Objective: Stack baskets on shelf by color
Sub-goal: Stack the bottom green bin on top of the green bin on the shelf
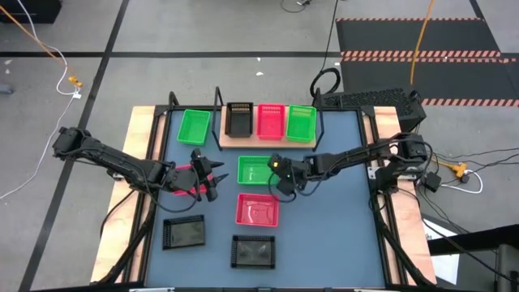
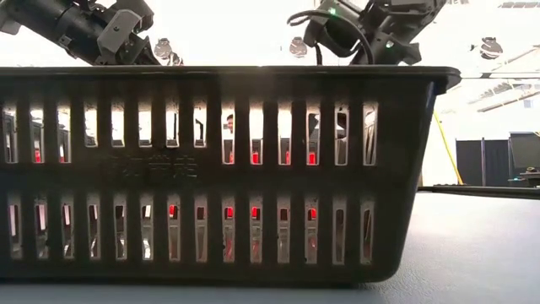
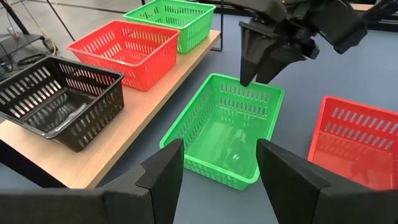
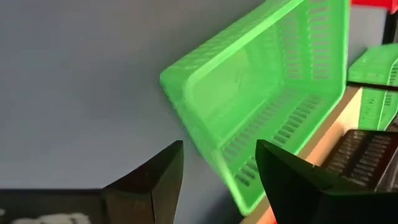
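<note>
While right claw hangs spread over right end of loose green basket on tabletop, just before shelf, we see main risk: fingers straddle no wall, close on air or tip basket. Left claw, spread and empty, sits just beside basket's other end; we judge arms could clash if both reach. Shelf holds black, red, green baskets side by side; wrong-colour drop also possible.

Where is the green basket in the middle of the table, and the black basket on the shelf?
green basket (image 1: pixel 255 169), high view, on its floor.
black basket (image 1: pixel 238 119), high view, on its floor.
</note>
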You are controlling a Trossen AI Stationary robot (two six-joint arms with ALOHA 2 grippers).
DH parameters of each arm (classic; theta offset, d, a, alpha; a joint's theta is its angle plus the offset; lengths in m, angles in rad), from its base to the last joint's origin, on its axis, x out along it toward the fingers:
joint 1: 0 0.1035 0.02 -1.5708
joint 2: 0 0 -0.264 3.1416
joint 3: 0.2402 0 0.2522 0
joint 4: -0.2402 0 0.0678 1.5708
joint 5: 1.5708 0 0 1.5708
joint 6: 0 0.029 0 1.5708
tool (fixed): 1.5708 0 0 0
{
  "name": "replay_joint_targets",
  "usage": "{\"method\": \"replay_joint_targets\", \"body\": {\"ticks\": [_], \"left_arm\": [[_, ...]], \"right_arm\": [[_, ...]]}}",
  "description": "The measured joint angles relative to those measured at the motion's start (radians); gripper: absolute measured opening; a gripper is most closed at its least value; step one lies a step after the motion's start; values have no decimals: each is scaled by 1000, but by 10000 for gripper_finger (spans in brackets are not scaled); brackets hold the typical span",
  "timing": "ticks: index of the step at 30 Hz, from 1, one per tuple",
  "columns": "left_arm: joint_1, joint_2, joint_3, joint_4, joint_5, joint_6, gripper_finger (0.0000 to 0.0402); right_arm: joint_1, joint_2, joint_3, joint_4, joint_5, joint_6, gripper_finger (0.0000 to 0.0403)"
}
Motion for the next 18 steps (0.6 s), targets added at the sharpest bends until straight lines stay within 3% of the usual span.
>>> {"method": "replay_joint_targets", "body": {"ticks": [11, 18], "left_arm": [[0, 0, 0, 1, 0, 2, 202], [0, 0, 0, 6, 0, 2, 202]], "right_arm": [[-27, 0, -22, 34, -107, 1, 89], [-27, 0, -60, 61, -107, 49, 35]]}}
